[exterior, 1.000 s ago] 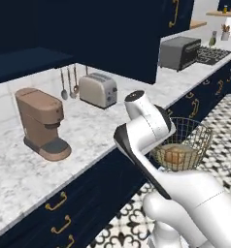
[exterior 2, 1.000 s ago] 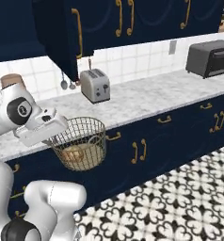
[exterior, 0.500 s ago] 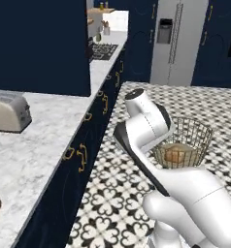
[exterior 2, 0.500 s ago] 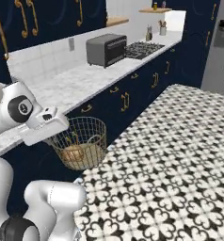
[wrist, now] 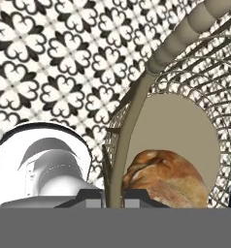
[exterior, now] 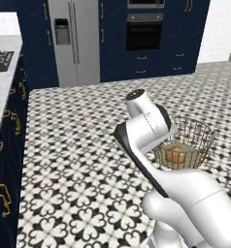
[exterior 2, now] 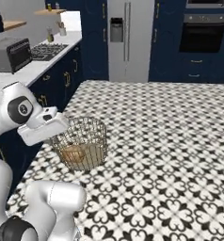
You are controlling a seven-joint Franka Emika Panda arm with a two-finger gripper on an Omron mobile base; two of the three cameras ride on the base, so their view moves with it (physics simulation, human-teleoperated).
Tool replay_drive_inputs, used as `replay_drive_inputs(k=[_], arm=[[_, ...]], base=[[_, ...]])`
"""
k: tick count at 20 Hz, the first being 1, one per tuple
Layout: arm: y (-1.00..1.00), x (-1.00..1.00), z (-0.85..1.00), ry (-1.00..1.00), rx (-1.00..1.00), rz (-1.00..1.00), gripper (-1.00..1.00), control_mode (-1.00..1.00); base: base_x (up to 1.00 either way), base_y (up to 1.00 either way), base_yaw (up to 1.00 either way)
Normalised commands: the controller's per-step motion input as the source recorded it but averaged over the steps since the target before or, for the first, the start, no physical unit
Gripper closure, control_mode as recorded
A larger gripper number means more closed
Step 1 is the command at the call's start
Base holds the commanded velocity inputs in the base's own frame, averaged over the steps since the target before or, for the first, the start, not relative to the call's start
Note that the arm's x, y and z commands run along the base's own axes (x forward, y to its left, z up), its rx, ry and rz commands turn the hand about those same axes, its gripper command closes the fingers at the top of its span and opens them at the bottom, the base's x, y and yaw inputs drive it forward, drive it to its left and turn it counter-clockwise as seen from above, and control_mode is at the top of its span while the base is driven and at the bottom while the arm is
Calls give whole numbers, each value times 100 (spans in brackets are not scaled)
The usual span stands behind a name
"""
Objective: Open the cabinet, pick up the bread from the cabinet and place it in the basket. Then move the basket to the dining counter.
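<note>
The tan wire basket hangs above the patterned floor with the bread lying on its beige bottom. My gripper is shut on the basket's near rim. From the other side, the basket holds the bread low inside, and the gripper clamps the rim on its left. In the hand view the thick rim of the basket runs down between the closed fingertips of the gripper, with the bread just right of them. The cabinet and the dining counter are out of view.
A steel fridge and a built-in oven stand in the navy wall ahead. A marble worktop over brass-handled drawers runs along the left, carrying a stove and a toaster oven. Tiled floor stretches ahead.
The whole picture has swung: the base has turned away from the worktop towards the fridge and oven. The basket with the bread stays in the same grip.
</note>
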Motion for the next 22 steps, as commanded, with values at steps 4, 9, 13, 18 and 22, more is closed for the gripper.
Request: replay_drive_inputs(k=[4, 9, 13, 18, 22], arm=[[0, 0, 0, 0, 0, 0, 100, 100], [0, 0, 0, 0, 0, 0, 100, 100], [0, 0, 0, 0, 0, 0, 100, 100], [0, 0, 0, 0, 0, 0, 100, 100], [0, 0, 0, 0, 0, 0, 100, 100]], base=[[86, -73, -50], [91, -66, -52], [100, -64, -46], [100, -26, -35], [100, -11, -29]])
